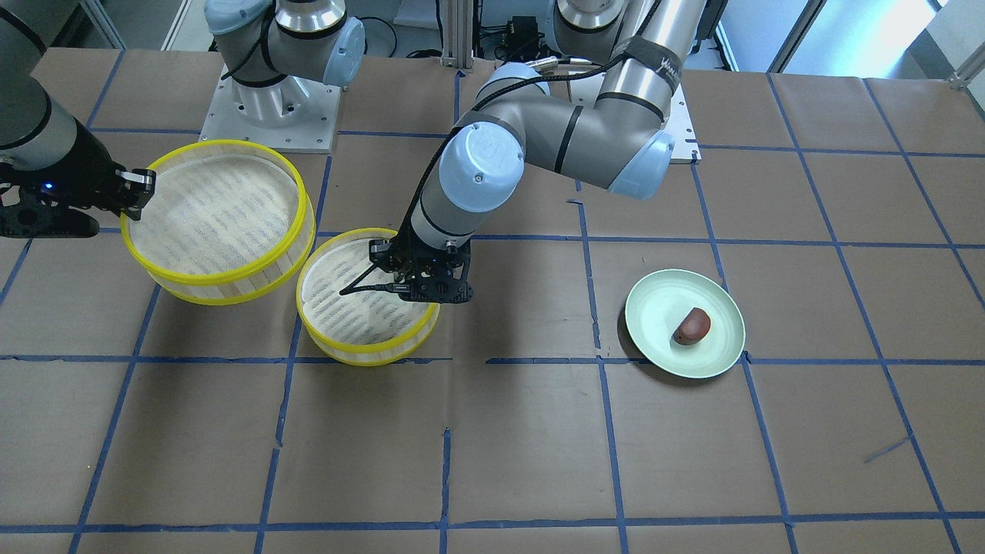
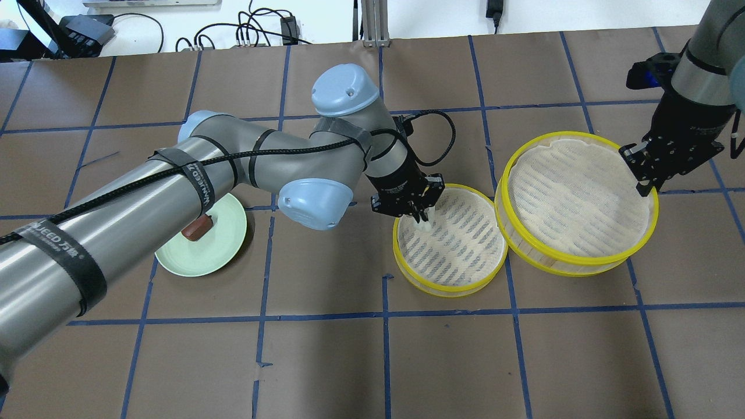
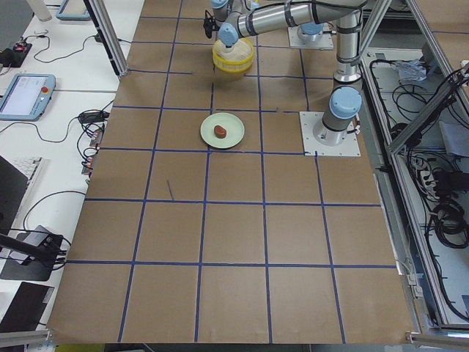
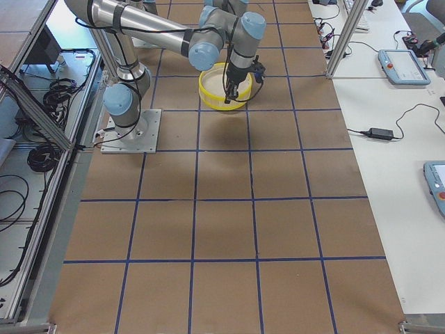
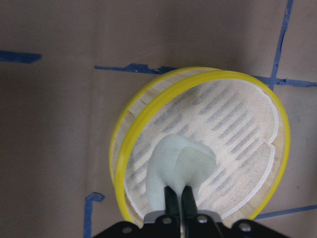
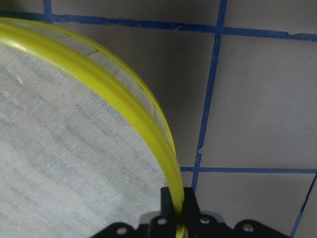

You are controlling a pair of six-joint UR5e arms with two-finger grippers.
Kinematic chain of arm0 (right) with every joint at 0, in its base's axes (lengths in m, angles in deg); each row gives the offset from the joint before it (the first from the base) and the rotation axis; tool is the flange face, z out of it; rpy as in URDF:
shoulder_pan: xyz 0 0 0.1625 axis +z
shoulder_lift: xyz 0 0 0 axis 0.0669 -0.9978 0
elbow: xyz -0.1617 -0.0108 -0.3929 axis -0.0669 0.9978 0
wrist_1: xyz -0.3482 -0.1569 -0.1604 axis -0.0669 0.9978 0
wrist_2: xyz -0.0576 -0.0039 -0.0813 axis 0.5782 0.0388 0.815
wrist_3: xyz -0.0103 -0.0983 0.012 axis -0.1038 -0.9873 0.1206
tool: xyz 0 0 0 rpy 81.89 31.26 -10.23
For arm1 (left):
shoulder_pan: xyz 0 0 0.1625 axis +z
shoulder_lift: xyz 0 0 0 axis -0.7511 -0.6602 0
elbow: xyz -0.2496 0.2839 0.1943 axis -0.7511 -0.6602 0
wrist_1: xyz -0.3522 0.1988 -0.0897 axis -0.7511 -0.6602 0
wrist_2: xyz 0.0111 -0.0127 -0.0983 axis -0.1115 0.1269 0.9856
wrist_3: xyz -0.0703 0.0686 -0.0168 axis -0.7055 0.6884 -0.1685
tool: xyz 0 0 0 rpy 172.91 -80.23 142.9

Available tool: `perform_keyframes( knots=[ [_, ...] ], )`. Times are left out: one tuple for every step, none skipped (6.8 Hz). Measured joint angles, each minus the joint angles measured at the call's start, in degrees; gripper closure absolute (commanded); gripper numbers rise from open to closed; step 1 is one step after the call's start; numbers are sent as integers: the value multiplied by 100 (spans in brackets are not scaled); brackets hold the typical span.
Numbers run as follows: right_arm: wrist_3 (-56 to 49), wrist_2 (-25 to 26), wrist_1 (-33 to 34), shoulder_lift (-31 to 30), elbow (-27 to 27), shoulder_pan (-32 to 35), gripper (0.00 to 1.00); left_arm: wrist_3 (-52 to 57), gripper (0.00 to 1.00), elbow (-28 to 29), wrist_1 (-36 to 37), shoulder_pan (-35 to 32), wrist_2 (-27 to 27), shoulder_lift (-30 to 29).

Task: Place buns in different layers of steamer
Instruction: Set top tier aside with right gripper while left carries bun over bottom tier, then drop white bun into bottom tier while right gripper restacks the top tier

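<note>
My left gripper (image 2: 421,216) is shut on the white bun (image 2: 425,226) and holds it low over the smaller steamer tray (image 2: 448,291). The left wrist view shows the bun (image 5: 181,158) pinched between the fingers (image 5: 172,196) above the mesh floor. My right gripper (image 2: 640,174) is shut on the yellow rim of the larger steamer tray (image 2: 582,259), which sits beside the smaller one; the right wrist view shows the rim (image 6: 124,84) between the fingers. The reddish-brown bun (image 1: 692,325) lies on the pale green plate (image 1: 662,308).
The plate (image 2: 215,256) lies partly under my left arm in the overhead view. The two trays touch or nearly touch. The table is brown paper with blue tape lines. The arm bases stand at the robot's edge of the table.
</note>
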Motion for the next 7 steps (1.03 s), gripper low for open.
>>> perform_keyframes(
  knots=[
    [6,-8,0,0,0,1,97,-17,11,16,-4,-30,-38,-57],
    [8,-21,5,-4,3,9,97,-18,9,31,-24,-36,-69,-59],
    [13,-36,10,-7,5,16,97,-15,9,47,-40,-34,-111,-43],
    [24,-47,10,-8,5,22,97,-15,9,59,-55,-29,-161,-30],
    [31,-51,9,-10,7,24,97,-11,10,67,-67,-6,-184,-7],
    [50,-55,11,-13,7,32,97,23,11,63,-98,115,-218,46],
    [97,-75,13,-14,4,50,98,213,11,20,-211,444,-412,156]
  ],
)
